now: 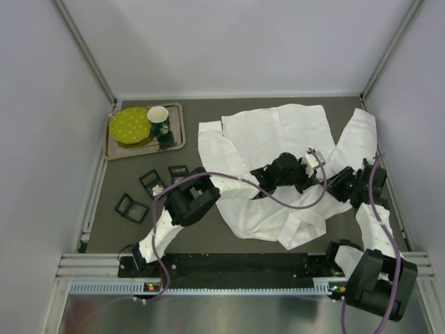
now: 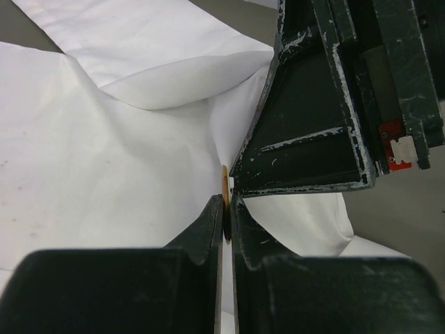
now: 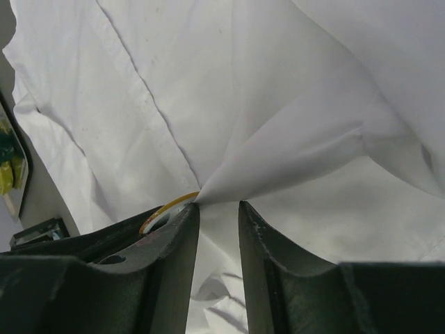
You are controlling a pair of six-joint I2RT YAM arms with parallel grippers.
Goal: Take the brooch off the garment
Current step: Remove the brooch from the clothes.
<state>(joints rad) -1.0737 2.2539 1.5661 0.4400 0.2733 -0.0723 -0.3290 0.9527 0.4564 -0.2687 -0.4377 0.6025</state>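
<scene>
The white garment (image 1: 271, 129) lies spread over the middle and right of the table. The brooch (image 2: 224, 182) is a thin disc with an orange rim, seen edge-on, still against the cloth. My left gripper (image 2: 227, 202) is shut on its lower edge; from above it sits at the shirt's middle (image 1: 309, 170). My right gripper (image 1: 329, 179) meets it from the right. In the right wrist view its jaws (image 3: 218, 207) stand apart astride a fold of the garment (image 3: 278, 83) drawn to a peak at the brooch's rim (image 3: 167, 207). One right finger (image 2: 306, 139) touches the cloth beside the brooch.
A metal tray (image 1: 115, 149) at the back left carries a green plate (image 1: 131, 125) and a cup (image 1: 158, 117). Three small dark boxes (image 1: 151, 182) lie left of the shirt. Grey walls close in both sides and the back.
</scene>
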